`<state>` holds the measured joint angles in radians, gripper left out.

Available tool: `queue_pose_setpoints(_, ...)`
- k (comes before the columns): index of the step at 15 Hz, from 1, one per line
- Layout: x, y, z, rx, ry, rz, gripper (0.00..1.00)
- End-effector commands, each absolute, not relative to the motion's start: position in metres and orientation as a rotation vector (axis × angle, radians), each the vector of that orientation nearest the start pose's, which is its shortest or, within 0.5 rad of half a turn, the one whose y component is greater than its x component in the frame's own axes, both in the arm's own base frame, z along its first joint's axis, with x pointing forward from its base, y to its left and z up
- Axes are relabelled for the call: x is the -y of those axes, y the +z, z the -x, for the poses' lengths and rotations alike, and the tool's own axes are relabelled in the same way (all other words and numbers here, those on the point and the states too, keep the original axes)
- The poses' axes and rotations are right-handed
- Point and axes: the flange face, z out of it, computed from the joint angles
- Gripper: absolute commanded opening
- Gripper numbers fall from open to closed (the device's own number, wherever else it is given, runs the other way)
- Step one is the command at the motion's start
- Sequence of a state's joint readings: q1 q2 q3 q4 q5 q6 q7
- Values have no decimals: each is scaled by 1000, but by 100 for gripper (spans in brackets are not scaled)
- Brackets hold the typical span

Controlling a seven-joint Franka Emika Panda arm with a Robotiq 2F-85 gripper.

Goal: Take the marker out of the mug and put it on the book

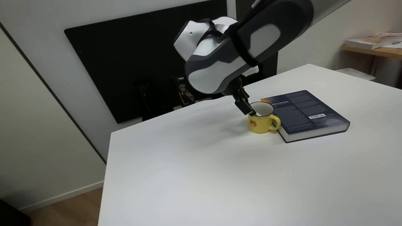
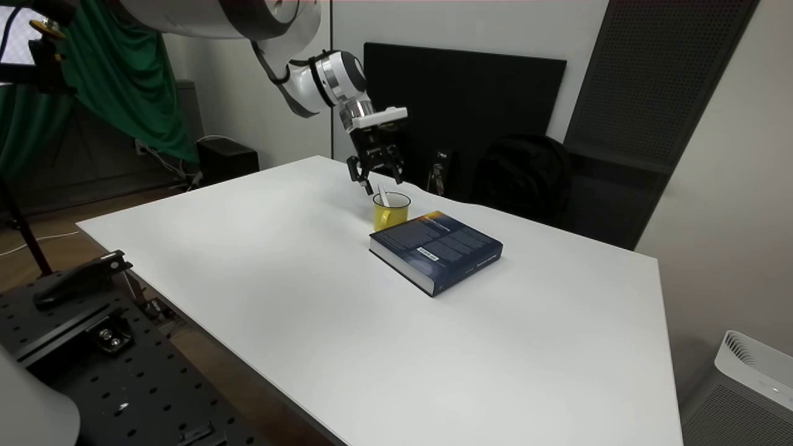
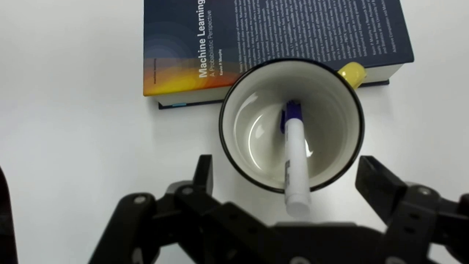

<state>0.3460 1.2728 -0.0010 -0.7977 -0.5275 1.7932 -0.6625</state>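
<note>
The marker [image 3: 296,157] sits in the mug [image 1: 261,126], purple cap down inside it and white barrel slanting out over the black rim. The fingers [image 3: 379,187] of the Robotiq gripper [image 3: 287,170] stand released, spread wide; in the wrist view they flank the mug's lower rim, the barrel's end between them and clear of both. The mug itself is yellow outside, white within, upright, with an orange print on its wall. Just beside the mug, on its handle side, lies the Machine Learning textbook [image 1: 304,113] by Kevin P. Murphy, barcode face up; I cannot tell whether the two touch. Above the mug the Franka Panda arm [image 1: 263,40] slopes down, white and dark grey. Under the mug spreads a white table [image 1: 220,179]. Behind the mug in both exterior views, past the table's edge, stands a black panel [image 2: 458,93]. Well to the mug's left in an exterior view hangs a green curtain [image 2: 124,80].
</note>
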Motion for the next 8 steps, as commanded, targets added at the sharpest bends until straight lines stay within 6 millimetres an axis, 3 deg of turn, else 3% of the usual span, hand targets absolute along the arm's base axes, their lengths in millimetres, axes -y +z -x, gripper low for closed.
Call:
queue_pose_setpoints(1, -222, 115, -737, 1989, 627, 2923, 100)
queue_pose_setpoints(2, -222, 114, -737, 1986, 627, 2927, 75)
queue_pose_setpoints(3, -223, 113, -737, 1993, 628, 2927, 74)
queue_pose_setpoints(8, -228, 112, -734, 1998, 655, 2930, 39)
